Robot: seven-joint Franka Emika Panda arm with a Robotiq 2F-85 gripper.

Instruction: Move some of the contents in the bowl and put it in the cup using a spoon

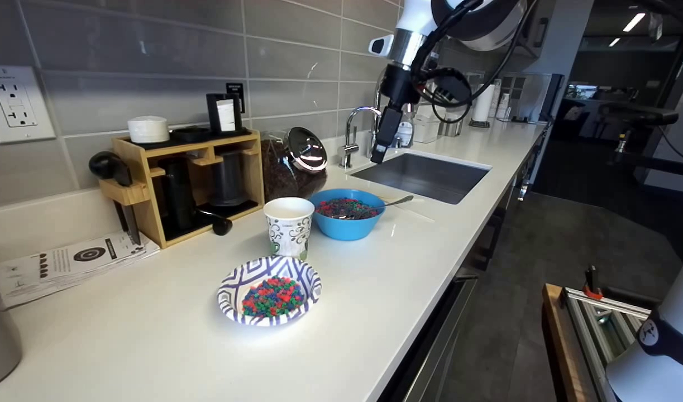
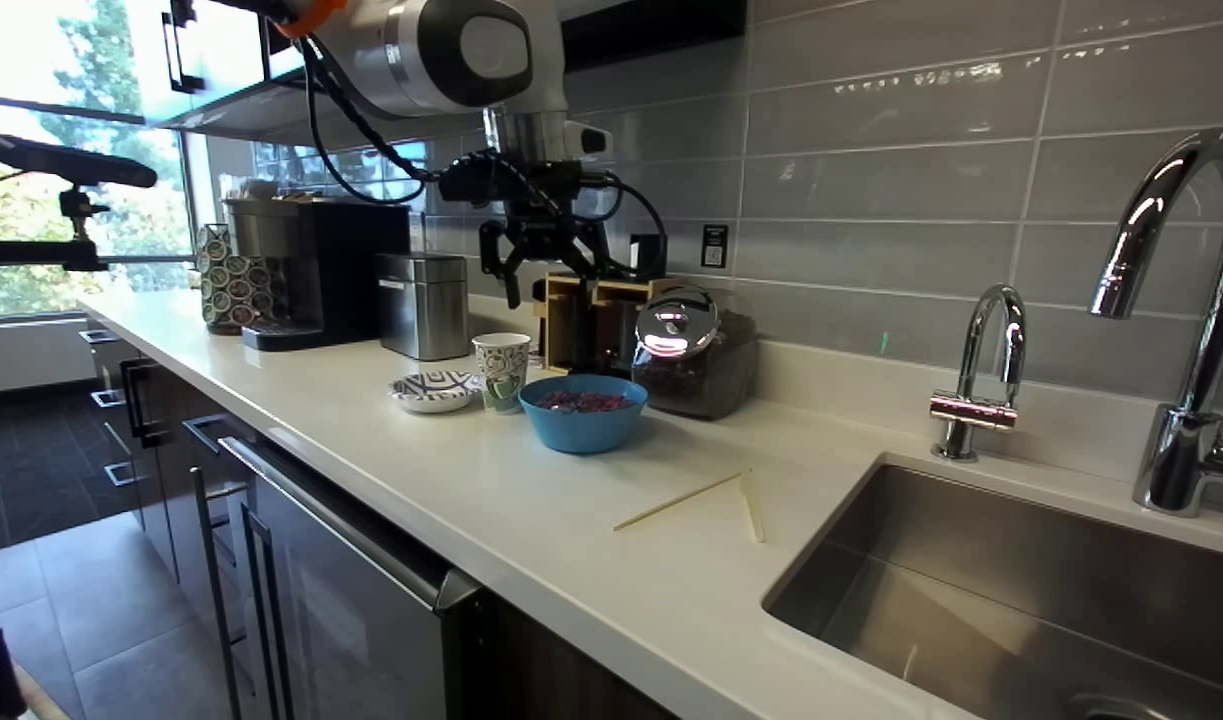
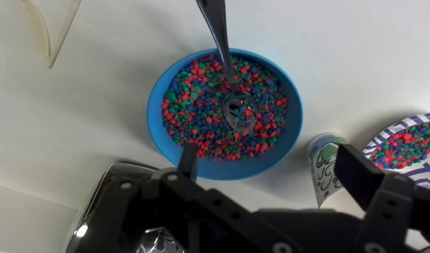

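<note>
Countertop (image 1: pixel 151 335): in an exterior view, white and glossy, running beside a grey tiled wall (image 1: pixel 168 89) to a sink (image 1: pixel 422 174).
Blue bowl (image 1: pixel 347 230): upright on the countertop, round, plain and smooth, a strong sky blue, wider than the cup (image 1: pixel 289 226) just beside it.
Contents (image 1: pixel 341 207): in the blue bowl, a speckled bed of small bits lying below the rim, red patches amid darker ones.
Spoon (image 1: pixel 397 202): head end in the contents, slim handle slanting out over the rim on the sink's side.
Cup: white, flaring to its lip, with dark scrolls and green towards the base; it stands between the blue bowl and a patterned plate (image 1: pixel 305 276) of similar bits (image 1: pixel 273 296).
Robot arm (image 2: pixel 441 60): in an exterior view, white and black, hanging over the countertop.
Jar (image 2: pixel 706 385): dark-filled, metal-lidded, just beside the blue bowl, whose contents read as dull reddish purple — single bits are hard to make out.
Pale strips (image 2: pixel 679 500): two, lying near the blue bowl.
Contents: from the wrist view, pebble-like, uneven, mostly matte — red, green and deep blue mixed throughout.
Spoon: bright metal, face up, carrying some of all three colours; handle of the same metal.
Gripper (image 3: pixel 270 160): released, its two black fingers standing wide apart; one partly covers the cup.
</note>
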